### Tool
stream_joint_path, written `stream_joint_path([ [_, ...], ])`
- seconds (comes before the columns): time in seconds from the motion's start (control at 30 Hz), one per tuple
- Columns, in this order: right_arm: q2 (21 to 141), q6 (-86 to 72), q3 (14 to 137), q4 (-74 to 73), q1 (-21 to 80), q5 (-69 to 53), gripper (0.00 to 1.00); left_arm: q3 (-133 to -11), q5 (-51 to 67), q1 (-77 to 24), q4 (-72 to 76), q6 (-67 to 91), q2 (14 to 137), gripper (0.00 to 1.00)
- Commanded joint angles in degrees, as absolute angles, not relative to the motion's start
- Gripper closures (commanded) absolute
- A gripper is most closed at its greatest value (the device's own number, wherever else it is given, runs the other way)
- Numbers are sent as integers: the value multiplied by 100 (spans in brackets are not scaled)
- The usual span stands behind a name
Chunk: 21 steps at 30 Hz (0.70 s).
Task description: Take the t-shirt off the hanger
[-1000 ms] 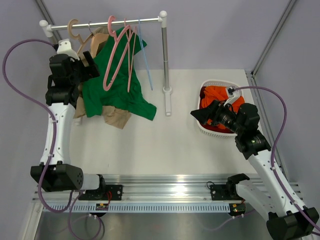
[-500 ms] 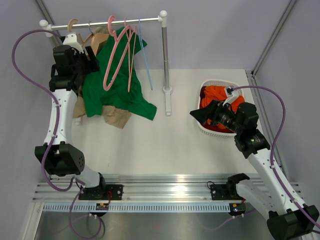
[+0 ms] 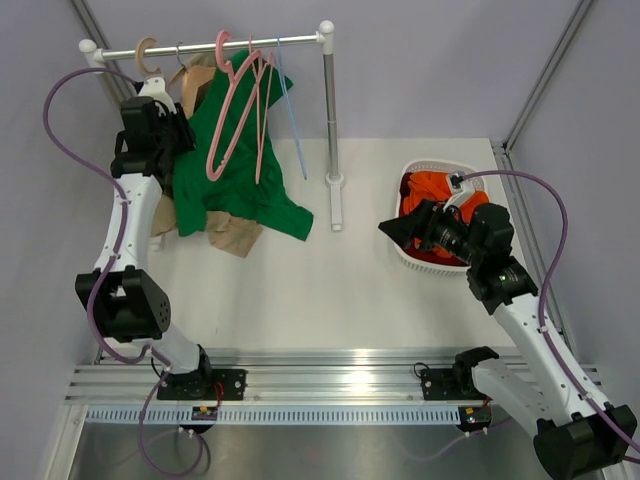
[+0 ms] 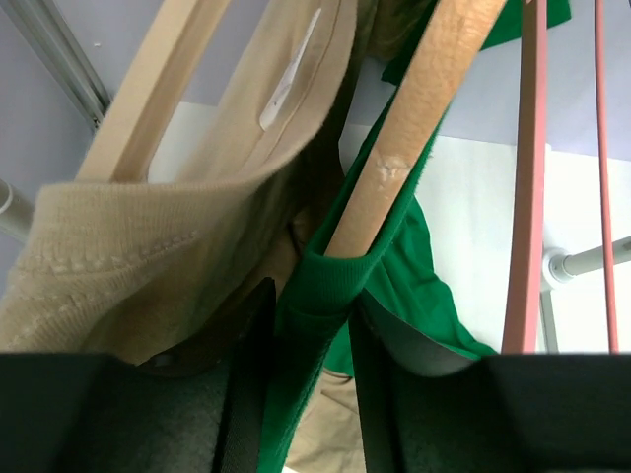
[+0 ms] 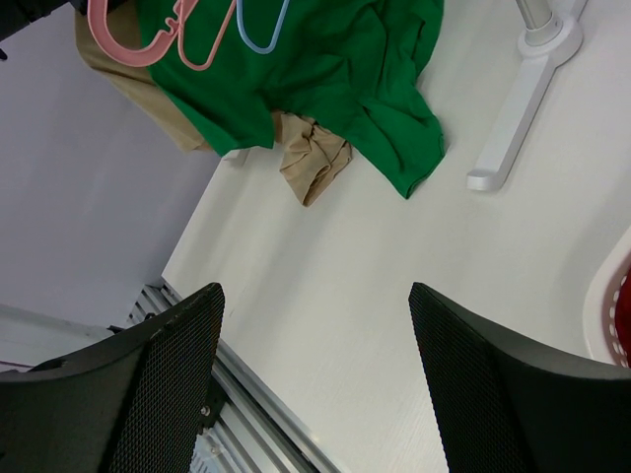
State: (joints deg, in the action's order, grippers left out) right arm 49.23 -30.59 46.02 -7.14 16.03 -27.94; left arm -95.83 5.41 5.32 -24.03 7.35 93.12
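Left arm is climbing toward the rail (image 3: 200, 45). Left gripper (image 4: 306, 330) is pinching the t-shirt (image 3: 235, 150) shoulder on the hanger (image 4: 414, 128) below the rail, likely to slip it off. Right gripper (image 5: 314, 296) is idling spread, far right.

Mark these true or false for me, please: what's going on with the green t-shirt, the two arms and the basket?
1. The green t-shirt hangs on a wooden hanger. True.
2. The right end effector holds the orange cloth. False: it is open and empty, and the cloth lies in the basket.
3. The left end effector has green t-shirt fabric between its fingers, just below the end of the hanger. True.
4. The basket stands on the left side of the table. False: it is on the right side, next to the right arm.
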Motion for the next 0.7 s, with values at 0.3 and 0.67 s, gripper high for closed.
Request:
stream_joint_path([
  [0.3, 5071, -3076, 4807, -510, 1854, -2883, 21, -8042, 369, 554, -1424, 861, 8086, 100],
  [0.67, 5378, -2980, 5659, -721, 2768, -2382, 34, -8648, 623, 554, -1441, 1484, 7314, 100],
])
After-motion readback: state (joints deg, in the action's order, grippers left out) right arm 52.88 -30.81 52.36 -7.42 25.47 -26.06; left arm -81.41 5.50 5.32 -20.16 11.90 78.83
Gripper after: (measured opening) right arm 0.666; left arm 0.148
